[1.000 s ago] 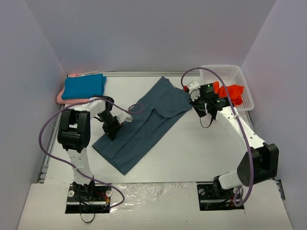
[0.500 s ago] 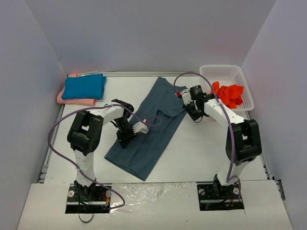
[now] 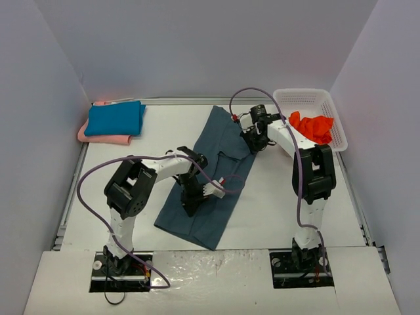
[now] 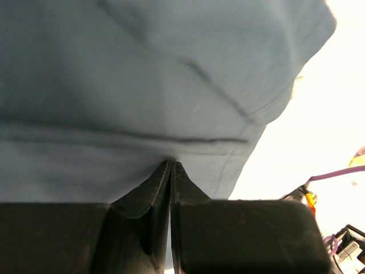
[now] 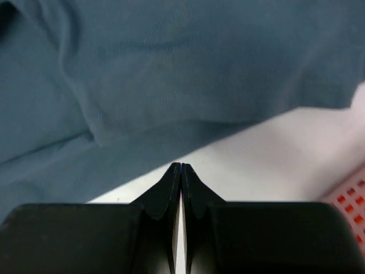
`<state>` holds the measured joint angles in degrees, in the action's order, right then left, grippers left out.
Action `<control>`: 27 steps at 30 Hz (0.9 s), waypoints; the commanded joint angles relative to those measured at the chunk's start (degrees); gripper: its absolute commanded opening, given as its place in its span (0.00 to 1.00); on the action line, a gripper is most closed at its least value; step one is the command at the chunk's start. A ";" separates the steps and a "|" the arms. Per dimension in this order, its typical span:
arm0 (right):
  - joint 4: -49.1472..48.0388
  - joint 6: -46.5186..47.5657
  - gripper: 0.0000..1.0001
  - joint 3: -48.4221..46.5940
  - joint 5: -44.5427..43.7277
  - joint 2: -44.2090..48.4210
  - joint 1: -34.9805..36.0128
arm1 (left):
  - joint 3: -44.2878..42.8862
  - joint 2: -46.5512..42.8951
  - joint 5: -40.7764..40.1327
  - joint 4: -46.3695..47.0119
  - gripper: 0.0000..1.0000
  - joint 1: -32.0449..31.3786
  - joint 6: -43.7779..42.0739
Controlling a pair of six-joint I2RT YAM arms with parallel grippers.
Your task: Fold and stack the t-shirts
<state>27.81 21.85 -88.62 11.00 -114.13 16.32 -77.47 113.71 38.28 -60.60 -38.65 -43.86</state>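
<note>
The left hand (image 4: 171, 165) has its two fingers pressed together, and a pinch of the grey shirt (image 4: 142, 68) is caught at their tips. In the left wrist view the cloth puckers into the tips and creases run out from them. Beyond that, a sleeve or folded flap lies across the cloth, and bare worktop (image 4: 296, 142) shows past the shirt's rounded edge on the right. From above, this hand comes down on the near half of the shirt, around the middle of its width.

The right hand (image 5: 181, 166) is also closed, finger against finger, with nothing visible between them. Its tips sit over a strip of bare worktop, and the shirt's hemmed edge lies just beyond them. A corner of the basket (image 5: 348, 194) shows at the lower right of that view. From above, this hand is at the far right edge of the shirt.

The grey shirt lies as a long narrow band, slanting from the far middle of the worktop down towards the near edge, between the two arms. The teal shirt (image 3: 115, 119) sits folded on the pink shirt (image 3: 105, 138) in the far left corner, well apart from the grey one. The orange shirt (image 3: 314, 126) lies crumpled in the white basket at the far right.
</note>
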 commanded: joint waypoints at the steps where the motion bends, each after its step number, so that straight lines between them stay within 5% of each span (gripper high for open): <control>1: 5.05 -0.40 0.00 -4.36 2.35 -5.03 0.03 | -2.33 0.63 3.81 -1.71 0.03 -0.63 -0.52; 15: 7.61 0.92 0.00 -14.74 1.92 -17.52 0.21 | -5.40 -2.35 5.22 -3.12 0.02 1.82 -2.46; 27: 11.56 1.09 0.00 -37.47 0.25 -30.61 0.03 | -15.16 -8.06 5.58 -1.81 0.03 19.57 3.24</control>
<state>37.19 22.39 -121.23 12.47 -139.98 16.32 -90.78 110.17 43.66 -61.45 -21.21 -42.63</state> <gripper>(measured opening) 0.001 0.028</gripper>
